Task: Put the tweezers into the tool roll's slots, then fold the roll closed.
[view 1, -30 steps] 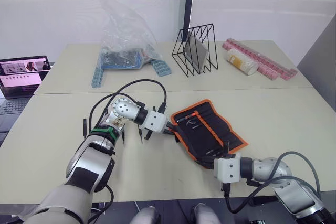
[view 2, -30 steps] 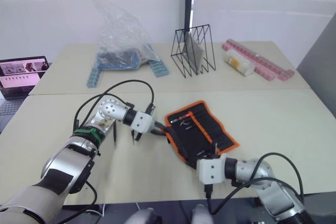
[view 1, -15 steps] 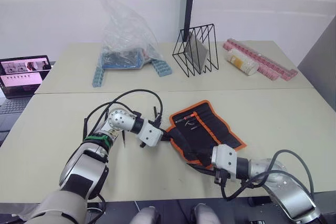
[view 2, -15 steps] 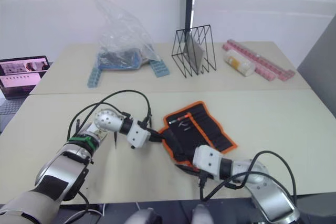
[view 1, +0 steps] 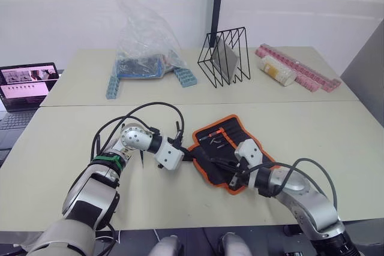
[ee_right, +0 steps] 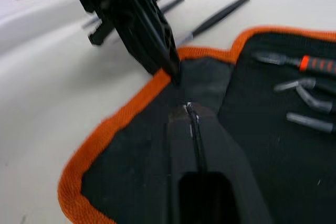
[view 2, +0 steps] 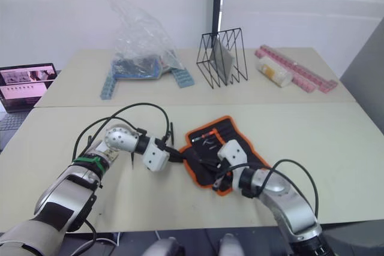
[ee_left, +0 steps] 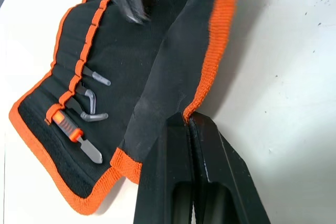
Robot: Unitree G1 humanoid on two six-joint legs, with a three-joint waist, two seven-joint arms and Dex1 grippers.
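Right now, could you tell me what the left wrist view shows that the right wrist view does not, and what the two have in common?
Left wrist view: the left end effector, shut on the orange-piped edge of the tool roll, and the roll's end border past the orange-handled tool.

Right wrist view: the right end effector, shut on nothing over the roll, and two loose tweezers lying on the table beyond the roll.

Both: the roll's black inner face, its orange piping and the small tools tucked in its slots.
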